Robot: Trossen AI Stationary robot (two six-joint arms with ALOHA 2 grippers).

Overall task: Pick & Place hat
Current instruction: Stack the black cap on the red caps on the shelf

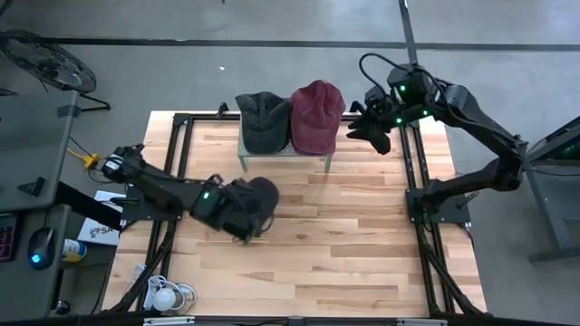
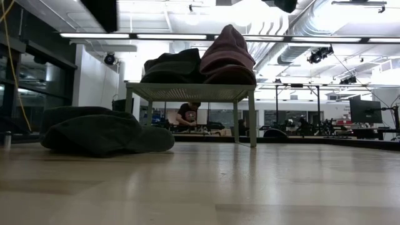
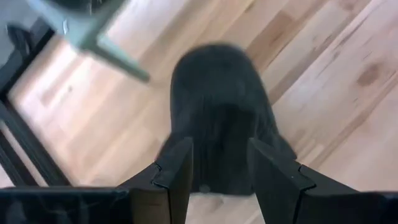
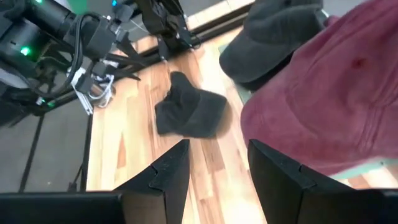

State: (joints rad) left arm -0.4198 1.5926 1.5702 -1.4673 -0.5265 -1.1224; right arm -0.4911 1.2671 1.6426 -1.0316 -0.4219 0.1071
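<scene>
A dark grey hat [image 1: 256, 201] lies flat on the wooden table, seen in the low view [image 2: 100, 130] resting on its brim and crown. My left gripper [image 1: 234, 210] hovers over its left part, open, with the hat [image 3: 217, 106] showing just beyond the fingers [image 3: 177, 168]; the low view shows nothing touching it. A second dark hat [image 1: 263, 122] and a maroon hat [image 1: 317, 116] sit on a small metal stand [image 2: 194, 92]. My right gripper [image 1: 370, 127] waits open beside the maroon hat [image 4: 323, 106], to its right.
The stand's legs [image 2: 252, 122] rise from the far middle of the table. A black metal frame [image 1: 177, 145] runs along the table's left and right sides. Bare wood [image 1: 353, 244] spreads across the near and right parts. A person sits at a desk in the room behind [image 2: 185, 115].
</scene>
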